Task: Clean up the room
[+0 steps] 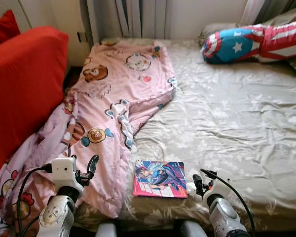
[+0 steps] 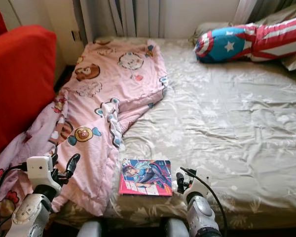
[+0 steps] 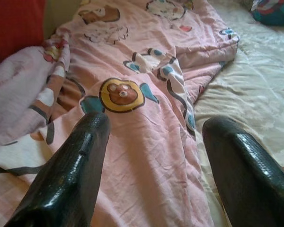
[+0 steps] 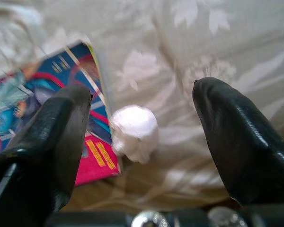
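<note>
One comic book (image 1: 160, 178) touches paper ball (image 4: 134, 133).

We are seeing the comic book (image 4: 47, 109) blurring in the right wrist view, its lettering too soft to read and its far side running off the picture's edge. The right end effector (image 1: 198, 185) is partly covering the white wad (image 1: 191, 188) in the head views. The pink blanket (image 1: 113, 113) is hiding the bed's (image 1: 227, 128) left part, and its lower end is trailing past the frame. The striped pillow (image 1: 256, 43) is getting cropped at the right.
</note>
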Motion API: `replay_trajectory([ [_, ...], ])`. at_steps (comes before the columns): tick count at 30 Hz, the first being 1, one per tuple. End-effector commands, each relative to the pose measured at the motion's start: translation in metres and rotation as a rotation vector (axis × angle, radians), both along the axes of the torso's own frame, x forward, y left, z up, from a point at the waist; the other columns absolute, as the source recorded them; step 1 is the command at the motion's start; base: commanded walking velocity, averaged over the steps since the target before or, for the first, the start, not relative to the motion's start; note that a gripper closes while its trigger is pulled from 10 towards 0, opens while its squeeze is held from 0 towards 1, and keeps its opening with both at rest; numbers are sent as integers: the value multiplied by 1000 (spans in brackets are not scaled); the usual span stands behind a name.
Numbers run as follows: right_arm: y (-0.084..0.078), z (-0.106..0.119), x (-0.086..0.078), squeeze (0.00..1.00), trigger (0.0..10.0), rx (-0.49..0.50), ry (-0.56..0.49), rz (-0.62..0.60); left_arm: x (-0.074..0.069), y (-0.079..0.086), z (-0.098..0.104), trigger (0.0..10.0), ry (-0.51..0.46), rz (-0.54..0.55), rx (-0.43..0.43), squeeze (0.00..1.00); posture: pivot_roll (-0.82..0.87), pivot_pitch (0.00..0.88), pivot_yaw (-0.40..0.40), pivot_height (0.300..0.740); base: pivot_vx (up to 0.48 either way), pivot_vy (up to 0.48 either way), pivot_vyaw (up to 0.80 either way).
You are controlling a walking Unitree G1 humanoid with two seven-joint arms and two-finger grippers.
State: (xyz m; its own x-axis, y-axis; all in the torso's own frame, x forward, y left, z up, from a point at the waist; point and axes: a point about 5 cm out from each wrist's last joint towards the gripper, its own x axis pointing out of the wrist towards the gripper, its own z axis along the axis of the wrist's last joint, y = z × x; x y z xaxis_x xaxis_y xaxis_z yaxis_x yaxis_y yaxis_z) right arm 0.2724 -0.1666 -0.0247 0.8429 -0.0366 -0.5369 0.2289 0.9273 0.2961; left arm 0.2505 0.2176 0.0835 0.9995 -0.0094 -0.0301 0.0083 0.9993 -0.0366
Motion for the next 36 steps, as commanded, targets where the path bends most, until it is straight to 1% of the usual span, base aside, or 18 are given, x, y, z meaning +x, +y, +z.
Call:
replay_trajectory([
  [1, -1, -3, -2, 0, 10000, 15, 25, -5, -4, 0, 3, 10000, -2, 6, -9, 0, 174, 263, -55, 640, 0, 0, 0],
  [3, 3, -2, -1, 0, 10000, 43, 28, 14, -9, 0, 6, 10000, -4, 1, -9, 0, 182, 284, -55, 640, 0, 0, 0],
  [7, 5, 1, 3, 0, 10000, 38, 23, 35, -20, -1, 11, 10000, -2, 0, -5, 0, 211, 313, -56, 640, 0, 0, 0],
  [11, 6, 5, 9, 0, 10000, 43, 20, 33, -28, -2, 15, 10000, 1, -1, 2, 0, 232, 329, -54, 640, 0, 0, 0],
  [13, 8, 9, 14, 0, 10000, 71, 15, 19, -34, -2, 18, 10000, 8, 3, 2, 0, 239, 336, -53, 640, 0, 0, 0],
  [15, 10, 12, 19, 0, 10000, 82, 12, 18, -37, -2, 20, 10000, 10, 4, 2, 0, 248, 343, -50, 640, 0, 0, 0],
  [20, 13, 14, 22, 0, 10000, 69, 37, 34, -43, -3, 24, 10000, 24, 0, 5, 0, 255, 350, -48, 640, 0, 0, 0],
  [24, 13, 13, 21, 0, 10000, 59, 60, 38, -45, -3, 24, 10000, 37, 2, 9, 0, 256, 354, -48, 640, 0, 0, 0],
  [25, 13, 9, 19, 0, 10000, 33, 100, 59, -46, -3, 25, 10000, 39, 1, 11, 0, 258, 356, -48, 640, 0, 0, 0],
  [28, 14, 8, 17, 0, 10000, 27, 114, 69, -47, -3, 26, 10000, 41, 1, 12, 0, 264, 359, -52, 640, 0, 0, 0],
  [29, 14, 9, 18, 0, 3804, 23, 101, 85, -50, -3, 26, 10000, 45, 7, 14, 0, 269, 363, -51, 640, 0, 0, 0],
  [32, 14, 10, 19, 0, 3804, 21, 98, 86, -51, -3, 26, 10000, 47, 8, 14, 0, 270, 365, -52, 640, 0, 0, 0],
  [33, 14, 11, 20, 0, 0, 26, 88, 85, -52, -2, 26, 10000, 51, 11, 15, 0, 266, 362, -52, 640, 0, 0, 0],
  [36, 14, 15, 24, 0, 0, 33, 66, 84, -55, -2, 24, 10000, 58, 16, 17, 0, 264, 361, -51, 640, 0, 0, 0],
])
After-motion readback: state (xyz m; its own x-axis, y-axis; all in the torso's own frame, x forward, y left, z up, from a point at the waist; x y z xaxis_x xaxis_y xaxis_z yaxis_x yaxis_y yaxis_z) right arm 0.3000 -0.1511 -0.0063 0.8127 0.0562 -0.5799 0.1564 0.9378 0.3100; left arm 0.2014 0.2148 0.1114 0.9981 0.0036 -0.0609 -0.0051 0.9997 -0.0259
